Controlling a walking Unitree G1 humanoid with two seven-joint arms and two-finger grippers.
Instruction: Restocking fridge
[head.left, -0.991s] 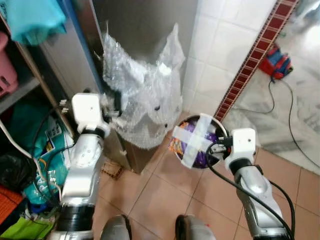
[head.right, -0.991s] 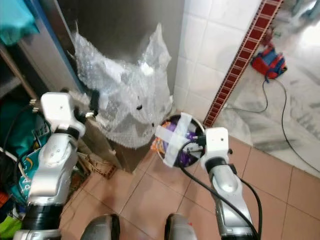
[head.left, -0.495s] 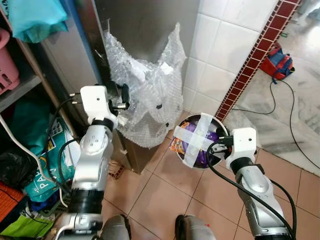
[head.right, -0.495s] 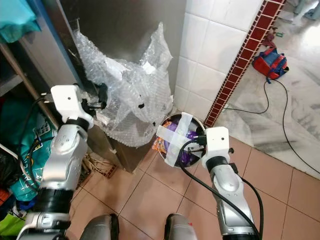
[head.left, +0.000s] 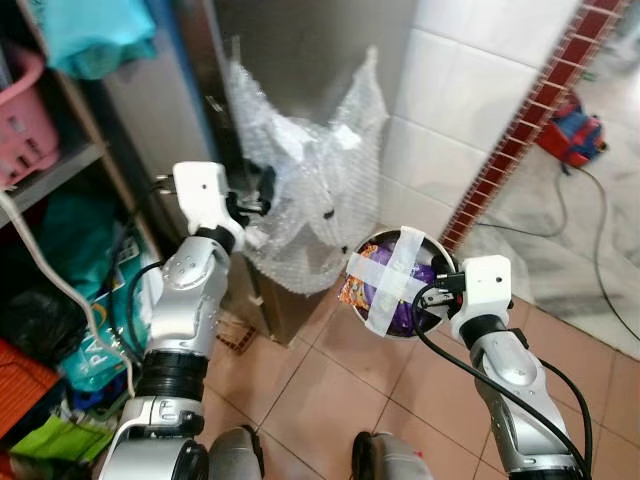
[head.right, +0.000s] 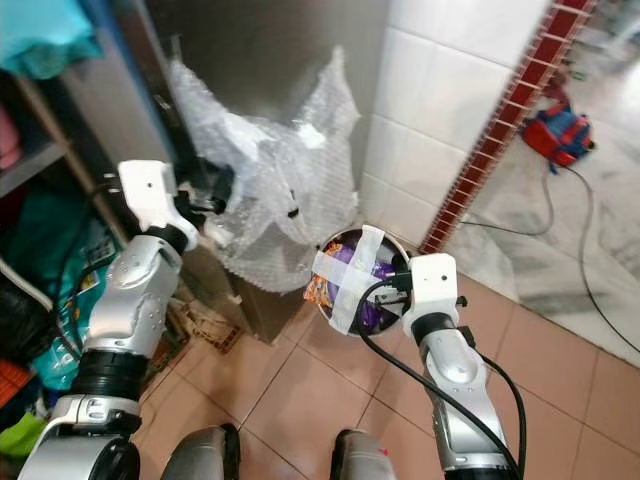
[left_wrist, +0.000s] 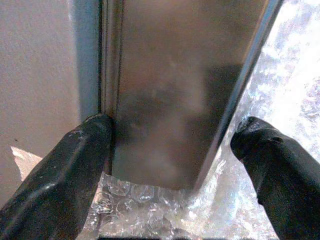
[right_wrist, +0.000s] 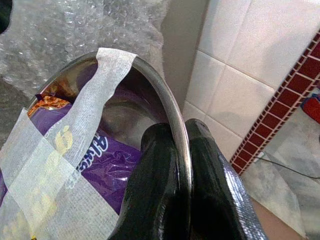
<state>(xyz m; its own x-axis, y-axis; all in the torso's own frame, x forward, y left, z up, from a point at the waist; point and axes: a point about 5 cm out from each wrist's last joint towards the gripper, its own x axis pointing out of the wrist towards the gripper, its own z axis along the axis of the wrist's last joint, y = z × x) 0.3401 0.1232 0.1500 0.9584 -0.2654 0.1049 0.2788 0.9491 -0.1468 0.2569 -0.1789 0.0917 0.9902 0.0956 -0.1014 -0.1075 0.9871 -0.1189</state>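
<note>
The left gripper (left_wrist: 170, 150) stands spread wide around the edge of the tall brushed-steel fridge door (left_wrist: 175, 85), draped in crumpled clear bubble wrap (head.left: 310, 190); a good pull probably needs both fingers (left_wrist: 60, 170) seated behind that edge, clear of the wrap; the right gripper (right_wrist: 182, 175) pinches the rim of a round steel bowl (head.left: 372, 250), held low beside the fridge; white tape crosses it over purple and orange snack packets (right_wrist: 95, 155).

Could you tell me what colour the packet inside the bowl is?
Purple packet, clearest in the right wrist view.

Pink basket (head.left: 22, 125), red-blue bag (head.left: 571, 135) w/ cable.
</note>
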